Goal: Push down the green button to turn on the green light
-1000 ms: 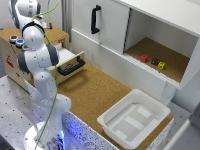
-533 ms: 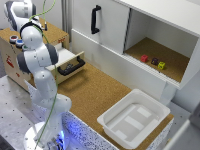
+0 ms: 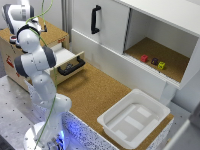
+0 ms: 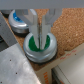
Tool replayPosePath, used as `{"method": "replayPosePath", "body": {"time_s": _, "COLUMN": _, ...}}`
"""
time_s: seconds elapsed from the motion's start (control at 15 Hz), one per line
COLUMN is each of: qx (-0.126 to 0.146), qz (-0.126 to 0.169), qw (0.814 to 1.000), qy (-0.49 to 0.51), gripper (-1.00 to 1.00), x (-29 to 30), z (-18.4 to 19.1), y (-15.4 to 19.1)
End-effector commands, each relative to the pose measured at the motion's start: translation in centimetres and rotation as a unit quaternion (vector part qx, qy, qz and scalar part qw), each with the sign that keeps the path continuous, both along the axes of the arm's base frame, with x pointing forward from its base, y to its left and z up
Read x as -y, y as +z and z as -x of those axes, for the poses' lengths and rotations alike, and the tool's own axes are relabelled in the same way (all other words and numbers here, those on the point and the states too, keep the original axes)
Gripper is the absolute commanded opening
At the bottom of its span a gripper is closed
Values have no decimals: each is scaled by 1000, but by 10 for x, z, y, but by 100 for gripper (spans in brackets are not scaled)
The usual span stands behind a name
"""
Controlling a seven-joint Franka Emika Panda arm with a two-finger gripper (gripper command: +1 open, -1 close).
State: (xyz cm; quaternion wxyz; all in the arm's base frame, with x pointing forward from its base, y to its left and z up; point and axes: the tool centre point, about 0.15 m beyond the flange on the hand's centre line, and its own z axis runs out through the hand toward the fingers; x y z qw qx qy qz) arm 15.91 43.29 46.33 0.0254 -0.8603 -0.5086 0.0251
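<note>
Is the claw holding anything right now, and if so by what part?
Nothing is held. The claw sits tips-down over the green button, its fingers close together, not gripping anything.

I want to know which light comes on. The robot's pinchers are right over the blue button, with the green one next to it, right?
Not quite. In the wrist view the gripper is over the green button; the blue button is the one beside it.

Green button with pale rim, blue button likewise rimmed, on speckled brown cork top; white tray; black cupboard handle.
</note>
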Motion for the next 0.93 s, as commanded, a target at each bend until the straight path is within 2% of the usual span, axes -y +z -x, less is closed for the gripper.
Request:
{"method": "replayPosePath", "body": {"time_s": 0.0, "qx": 1, "qz": -78, "qw": 997, "qy": 29, "gripper": -100, "x": 9, "z": -13, "y": -17}}
{"method": "replayPosePath", "body": {"time_s": 0.13, "qx": -13, "qz": -78, "qw": 996, "qy": 41, "gripper": -100, "x": 0, "z": -18, "y": -21}}
{"method": "replayPosePath", "body": {"time_s": 0.2, "qx": -17, "qz": -67, "qw": 997, "qy": 45, "gripper": -100, "x": -4, "z": -20, "y": -27}}
{"method": "replayPosePath", "body": {"time_s": 0.33, "qx": -1, "qz": -31, "qw": 999, "qy": 39, "gripper": -100, "x": -9, "z": -22, "y": -30}}
{"method": "replayPosePath", "body": {"time_s": 0.53, "qx": 1, "qz": -11, "qw": 1000, "qy": 20, "gripper": -100, "x": -11, "z": -21, "y": -27}}
{"method": "replayPosePath", "body": {"time_s": 0.6, "qx": -1, "qz": -16, "qw": 1000, "qy": 15, "gripper": -100, "x": -13, "z": -22, "y": -21}}
{"method": "replayPosePath", "body": {"time_s": 0.67, "qx": -8, "qz": -45, "qw": 999, "qy": 7, "gripper": -100, "x": -15, "z": -25, "y": -11}}
{"method": "replayPosePath", "body": {"time_s": 0.73, "qx": -10, "qz": -58, "qw": 998, "qy": 2, "gripper": -100, "x": -18, "z": -26, "y": 1}}
{"method": "replayPosePath", "body": {"time_s": 0.87, "qx": -10, "qz": -70, "qw": 997, "qy": -14, "gripper": -100, "x": -18, "z": -31, "y": 16}}
